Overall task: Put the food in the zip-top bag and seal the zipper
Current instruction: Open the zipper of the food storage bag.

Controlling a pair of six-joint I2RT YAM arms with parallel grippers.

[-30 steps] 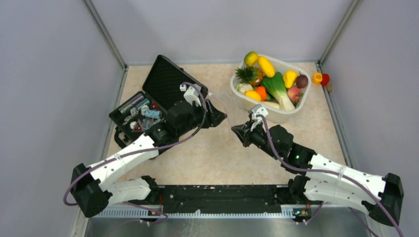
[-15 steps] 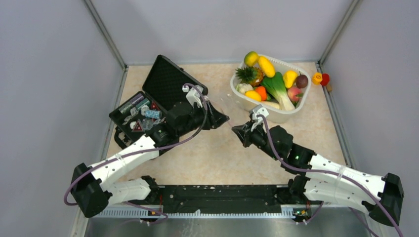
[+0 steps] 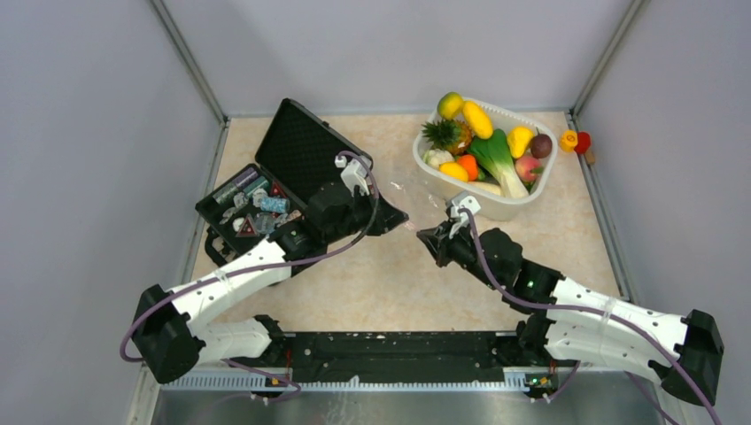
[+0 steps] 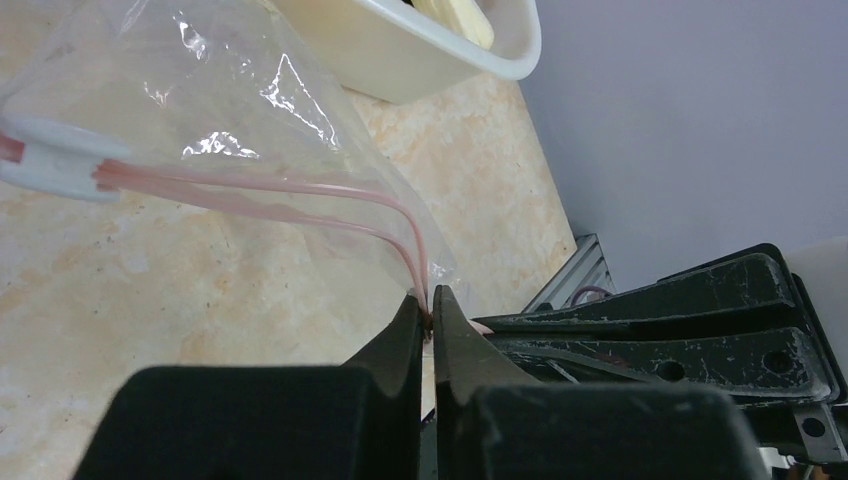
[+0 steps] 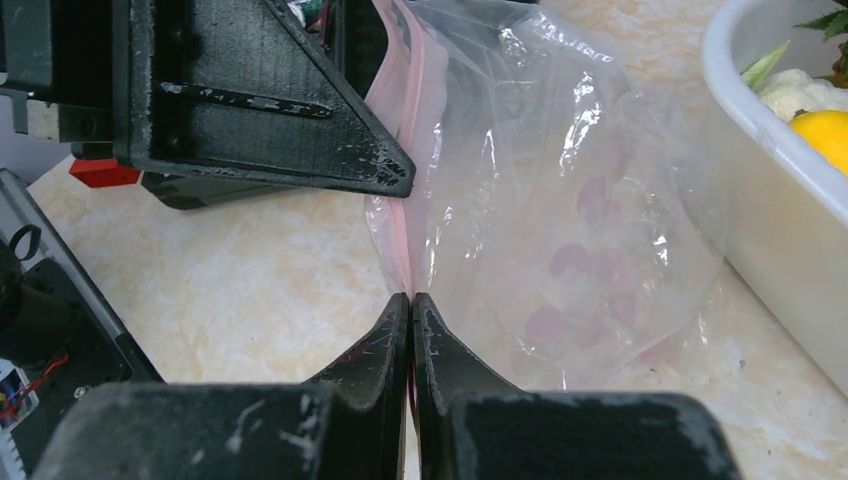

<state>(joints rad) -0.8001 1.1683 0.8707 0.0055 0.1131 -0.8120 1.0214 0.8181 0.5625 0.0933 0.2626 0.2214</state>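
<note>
The zip-top bag point(image 3: 414, 193) is held clear and crinkled above the table between my two grippers and the white tub point(image 3: 522, 202). In the left wrist view my left gripper point(image 4: 428, 306) is shut on the end of the pink zipper point(image 4: 300, 192), whose two strips part a little toward a white slider point(image 4: 55, 165). My right gripper point(image 5: 411, 296) is shut on the zipper point(image 5: 405, 90) from the opposite side, with the bag point(image 5: 570, 200) billowing beyond it. The food point(image 3: 483, 142) sits piled in the tub. From above, the left gripper point(image 3: 405, 219) and right gripper point(image 3: 422, 235) nearly meet.
An open black case point(image 3: 266, 181) with small items stands at the left, under the left arm. Two small toy pieces point(image 3: 576, 140) lie outside the tub by the right wall. Grey walls close in the table on three sides.
My left gripper has closed from open onto the bag's pink zipper and shifted slightly toward the right gripper. The right gripper has stayed shut on the bag.
</note>
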